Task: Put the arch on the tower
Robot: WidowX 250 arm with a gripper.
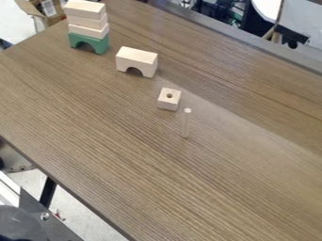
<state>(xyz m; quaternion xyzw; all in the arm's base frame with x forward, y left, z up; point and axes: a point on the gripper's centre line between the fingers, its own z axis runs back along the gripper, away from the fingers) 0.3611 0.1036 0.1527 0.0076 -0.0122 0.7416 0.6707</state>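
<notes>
A plain wooden arch [136, 58] stands with its opening down on a wood-grain bench [94, 141], apart from the tower [87, 21] it is meant to top. Whether the fingers are apart or together cannot be told. The pickup, likely the step at hand, calls for a square, level grip across the solid upper part, kept clear of the cutout, then a straight lift.

The tower, plain blocks over a green arch [89, 41], rises close to the bench's far-left edge, its layers looking slightly out of line; a sideways knock could tip it. The arch should travel above the top block [85, 9] and come down gently, centered. A holed block [169, 100] and an upright peg [186, 124] stand on the side away from the tower, leaving bare bench for an approach from the near side.
</notes>
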